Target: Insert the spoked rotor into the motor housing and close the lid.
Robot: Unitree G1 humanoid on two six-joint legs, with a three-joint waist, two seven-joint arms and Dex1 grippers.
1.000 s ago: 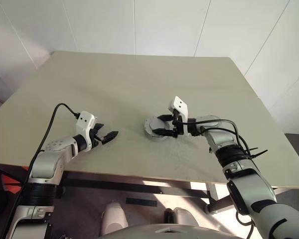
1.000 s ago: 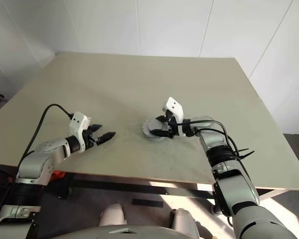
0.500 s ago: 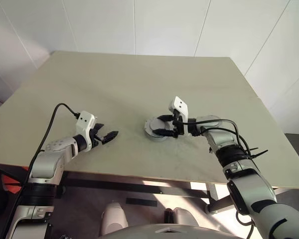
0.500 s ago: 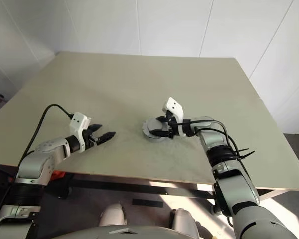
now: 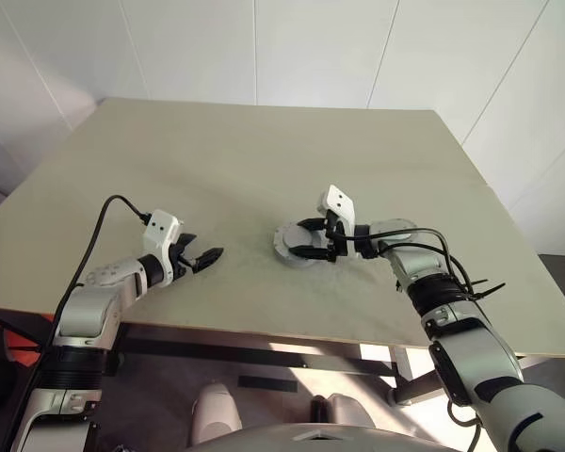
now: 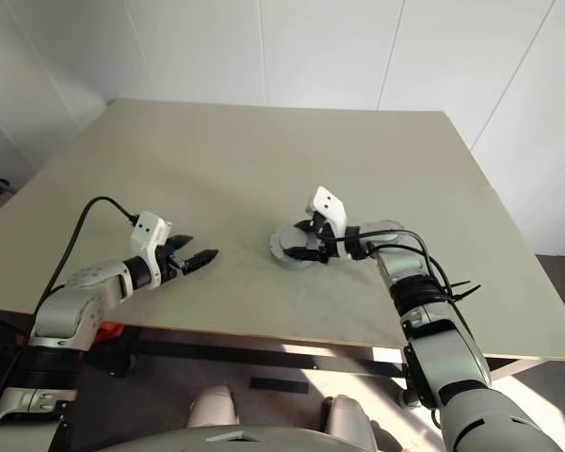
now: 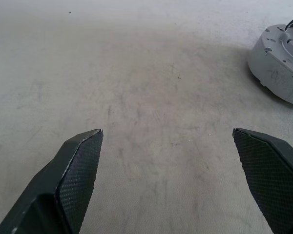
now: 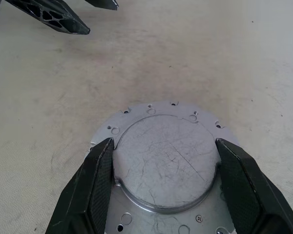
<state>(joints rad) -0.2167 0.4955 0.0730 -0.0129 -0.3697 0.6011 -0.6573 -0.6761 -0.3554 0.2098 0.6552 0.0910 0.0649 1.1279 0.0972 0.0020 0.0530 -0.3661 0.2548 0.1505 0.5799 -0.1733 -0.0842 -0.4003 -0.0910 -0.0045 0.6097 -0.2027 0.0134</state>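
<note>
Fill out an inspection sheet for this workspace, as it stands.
Surface: beige table, bare and lightly scuffed.
Job's things: motor housing lying flat, plain closed face up.
Clutter: nothing seen.
Grippers: left gripper open, empty, above the table; right gripper with its fingers closed on the housing's raised centre.
Cables: black cable looping off the left wrist; a black bundle along the right forearm.
Surroundings: white panelled walls.

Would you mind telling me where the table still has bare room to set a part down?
The table is bare behind both arms to its far edge, and between the open left gripper and the motor housing. It is crowded only at the housing, which the right gripper straddles.
</note>
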